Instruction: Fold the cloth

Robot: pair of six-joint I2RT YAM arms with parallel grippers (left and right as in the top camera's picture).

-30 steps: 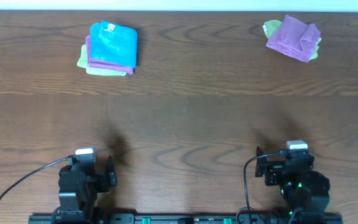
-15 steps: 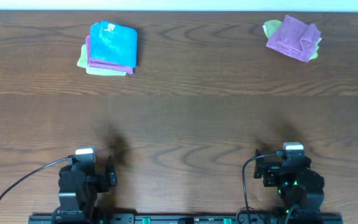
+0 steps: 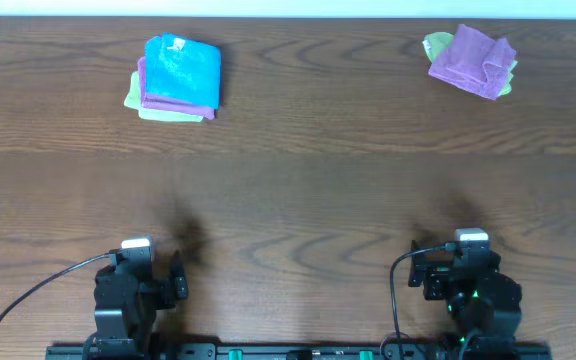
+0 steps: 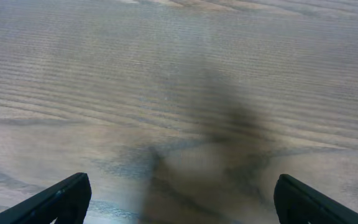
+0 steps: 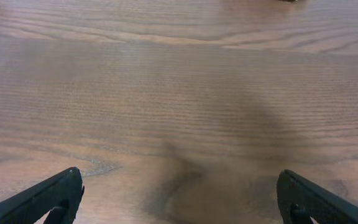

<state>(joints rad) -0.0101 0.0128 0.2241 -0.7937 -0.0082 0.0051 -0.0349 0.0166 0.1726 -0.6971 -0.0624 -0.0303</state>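
Item 1: cloth [image 3: 181, 68]. Sky-blue terry, soft nap, lying as a neat rectangle at the far left of the table [image 3: 298, 180]. It tops a stack. A pale speck sits near its far edge (too small to read).

Item 2: purple layer [image 3: 173, 102] and green layer [image 3: 133, 100]. Both lie beneath the cloth, edges showing at the left and near sides.

Item 3: purple heap [image 3: 471, 60]. Crumpled, far right, resting on a green scrap [image 3: 436, 44].

Item 4: table. Dark brown wood grain, matte.

Item 5: left gripper [image 4: 179, 199] and right gripper [image 5: 179, 196]. Black fingers spread wide, holding nothing, over bare wood at the near edge, well apart from both piles.
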